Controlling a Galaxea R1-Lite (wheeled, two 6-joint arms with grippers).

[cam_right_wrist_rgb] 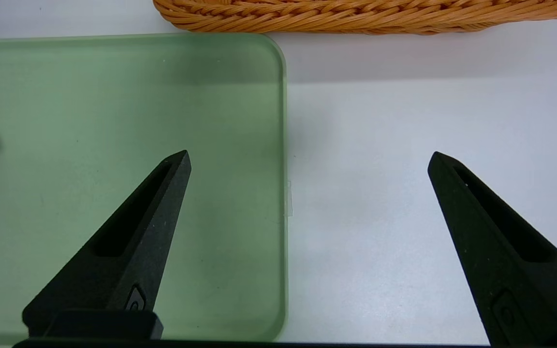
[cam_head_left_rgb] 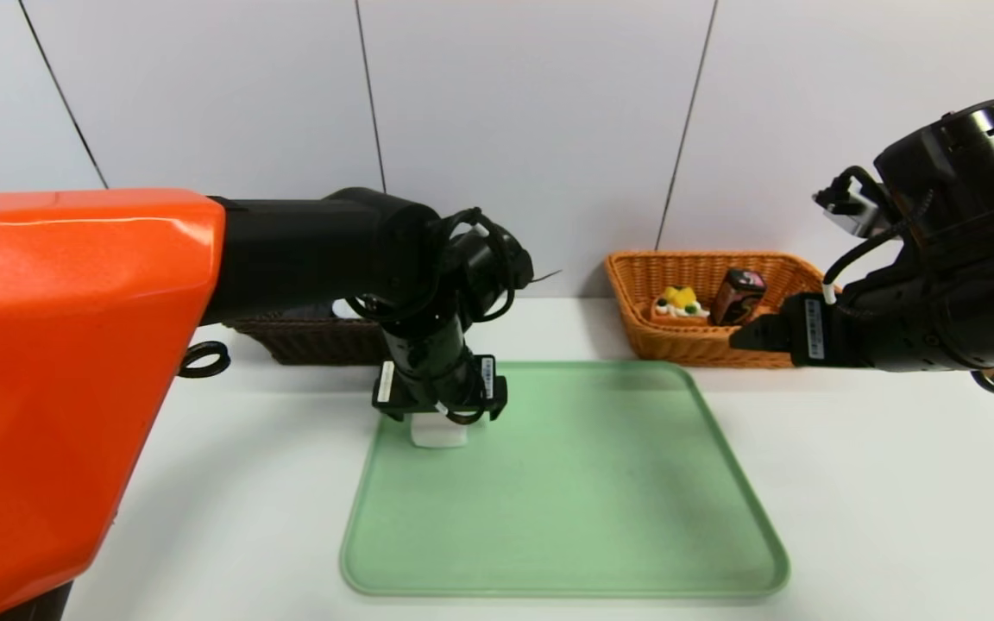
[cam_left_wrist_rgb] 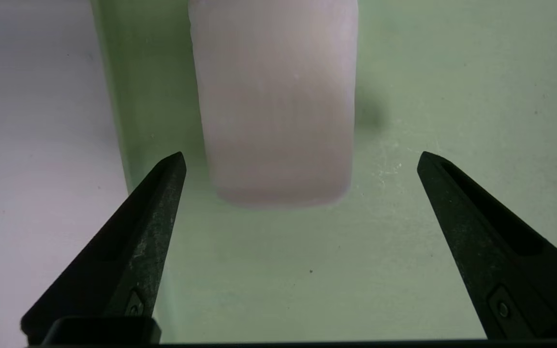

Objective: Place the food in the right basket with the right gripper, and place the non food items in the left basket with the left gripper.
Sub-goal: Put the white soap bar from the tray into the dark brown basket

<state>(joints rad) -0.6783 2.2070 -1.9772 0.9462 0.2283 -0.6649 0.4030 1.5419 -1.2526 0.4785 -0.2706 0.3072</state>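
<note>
One pale white rounded block (cam_left_wrist_rgb: pixel 276 101), seemingly a light, slippery soap bar, lies at the flat green plastic tray's (cam_head_left_rgb: pixel 583 492) ten o'clock corner beneath the left gripper (cam_left_wrist_rgb: pixel 300 162), jaws spread, which should pinch its long sides.

A white tabletop (cam_head_left_rgb: pixel 877 483) meets a pale panelled wall (cam_head_left_rgb: pixel 531 129) — thin dark seams between panels.

Block (cam_head_left_rgb: pixel 438 433) on tray's (cam_head_left_rgb: pixel 566 517) far left corner, baskets (cam_head_left_rgb: pixel 311 339) (cam_head_left_rgb: pixel 704 345) behind tray, left and right.
</note>
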